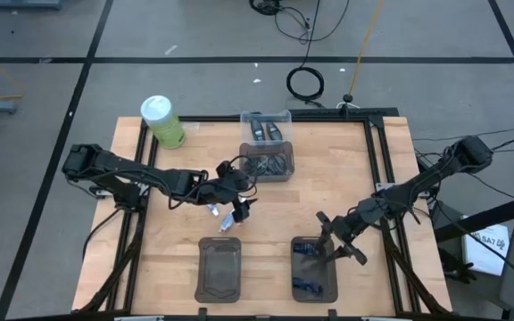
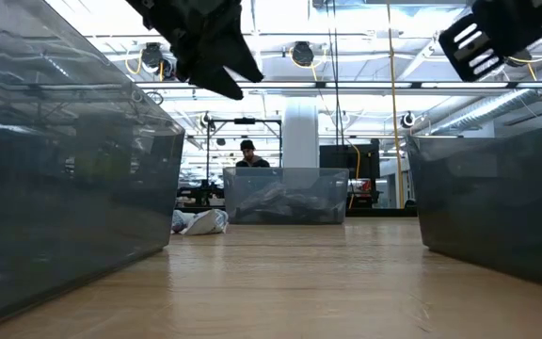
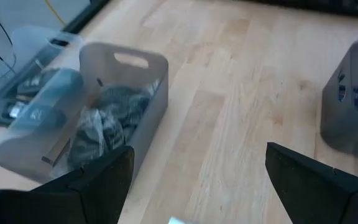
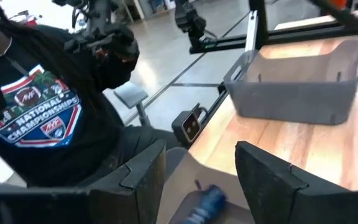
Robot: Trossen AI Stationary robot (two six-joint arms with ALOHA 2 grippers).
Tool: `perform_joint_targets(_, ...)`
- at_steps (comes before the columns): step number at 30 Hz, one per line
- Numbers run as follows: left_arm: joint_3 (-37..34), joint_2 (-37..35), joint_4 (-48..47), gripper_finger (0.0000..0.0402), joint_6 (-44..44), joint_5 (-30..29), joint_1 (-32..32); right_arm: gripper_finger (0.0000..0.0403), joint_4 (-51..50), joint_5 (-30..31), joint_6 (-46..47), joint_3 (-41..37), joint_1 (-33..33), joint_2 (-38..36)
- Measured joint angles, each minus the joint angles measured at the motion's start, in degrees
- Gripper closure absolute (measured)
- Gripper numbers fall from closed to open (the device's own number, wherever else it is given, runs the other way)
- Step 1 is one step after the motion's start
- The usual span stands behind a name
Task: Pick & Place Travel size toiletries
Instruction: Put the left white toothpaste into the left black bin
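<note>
Left gripper (image 1: 237, 212) is open above a white-and-blue tube (image 1: 227, 220); right gripper (image 1: 335, 239) hangs over the right tray (image 1: 334, 287).

High view: the left gripper sits near table centre, at 12 o'clock from the left tray (image 1: 220, 268); the tube is on the table below its open fingertips. The right gripper's fingers (image 4: 143, 174) are spread, nothing between them, above a dark blue tube (image 4: 205, 203). More blue tubes (image 1: 307, 285) lie in the right tray. The clear bin (image 1: 268, 145) at 12 o'clock holds further items. The green bottle (image 1: 162, 121) stands at 10 o'clock.
</note>
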Motion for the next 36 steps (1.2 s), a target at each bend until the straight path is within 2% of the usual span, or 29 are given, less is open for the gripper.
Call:
perform_joint_targets(3, 0.00, 0.00, -2.48, 0.0046, -0.52, 0.95, 0.00, 0.0226, -2.88, 0.02, -1.34, 0.00, -1.48, -3.45)
perform_joint_targets(7, 0.00, 0.00, -8.60, 0.0046, -5.67, 2.40, -0.04, 0.0227, -8.54, 1.81, -4.21, 0.00, -3.62, -9.64)
perform_joint_targets(14, 0.00, 0.00, -25.58, 0.0046, -21.27, 3.21, -0.07, 0.0231, -21.50, 20.96, -10.04, 0.00, -6.17, -19.21)
perform_joint_targets(18, 0.00, 0.00, -32.19, 0.0046, -32.59, 3.63, -0.17, 0.0231, -21.47, 31.31, -15.29, 0.00, -7.15, -21.34)
perform_joint_targets(22, -0.02, 0.00, -36.72, 0.0046, -46.14, 5.23, -0.17, 0.0232, -20.94, 37.62, -18.31, 0.00, -8.02, -21.82)
perform_joint_targets(25, -0.04, 0.58, -39.94, 0.0046, -55.44, 5.42, -0.22, 0.0232, -21.45, 38.83, -18.34, 0.00, -8.21, -21.82)
perform_joint_targets(29, -0.04, 2.87, -42.84, 0.0046, -63.41, 5.72, -0.28, 0.0232, -22.39, 38.99, -18.16, 0.00, -8.16, -21.82)
perform_joint_targets(36, -0.04, 9.94, -42.51, 0.0046, -67.09, 12.87, 0.21, 0.0234, -23.63, 38.94, -18.07, 0.00, -8.16, -21.82)
